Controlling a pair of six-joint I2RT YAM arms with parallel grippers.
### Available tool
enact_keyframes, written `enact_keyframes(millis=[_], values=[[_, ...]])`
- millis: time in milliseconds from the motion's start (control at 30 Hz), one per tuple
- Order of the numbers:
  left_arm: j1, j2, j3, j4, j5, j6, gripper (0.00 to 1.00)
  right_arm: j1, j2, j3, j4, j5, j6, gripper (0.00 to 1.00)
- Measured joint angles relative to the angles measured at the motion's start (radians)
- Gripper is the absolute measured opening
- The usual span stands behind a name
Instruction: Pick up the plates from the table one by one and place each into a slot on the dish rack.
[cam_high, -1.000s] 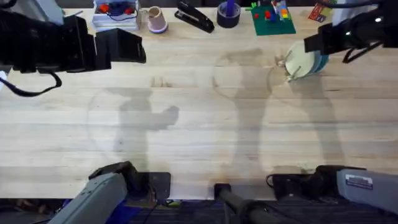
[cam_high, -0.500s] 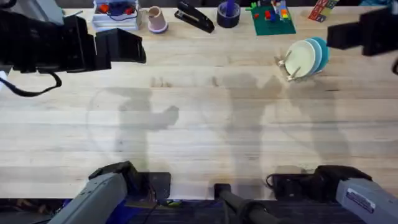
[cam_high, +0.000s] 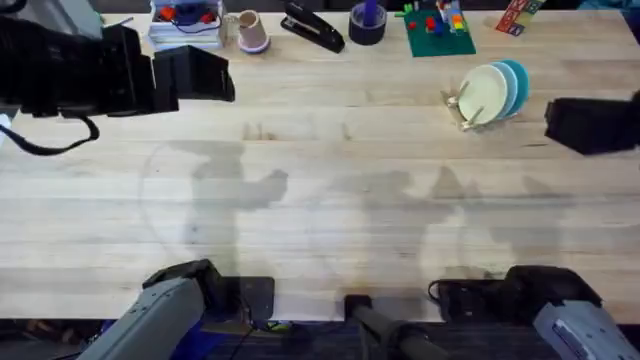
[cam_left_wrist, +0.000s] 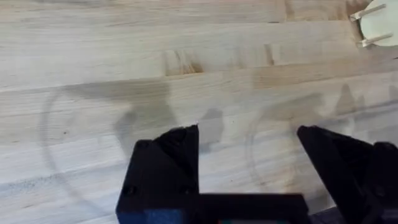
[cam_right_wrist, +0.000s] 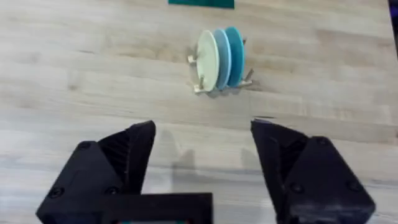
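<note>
Backed away from the dish rack (cam_high: 487, 95), right hand (cam_right_wrist: 202, 165) is apart; plates (cam_right_wrist: 219, 58) slotted.

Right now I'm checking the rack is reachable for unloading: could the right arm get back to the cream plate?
Probably yes. The right gripper is open, empty and facing the dish rack, where the cream plate stands frontmost; bare table lies between them.

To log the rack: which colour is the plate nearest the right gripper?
Pale yellow-cream, standing in the dish rack; the right wrist view shows it best.
</note>
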Motion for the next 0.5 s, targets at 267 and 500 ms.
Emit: enact_keyframes(millis=[267, 500], values=[[0.000, 0.000, 0.000, 0.000, 0.000, 0.000, 0.965, 0.000, -0.186, 0.000, -0.053, -0.038, 0.026, 0.994], [0.000, 0.000, 0.000, 0.000, 0.000, 0.000, 0.965, 0.000, -0.312, 0.000, -0.058, -0.045, 0.034, 0.994]])
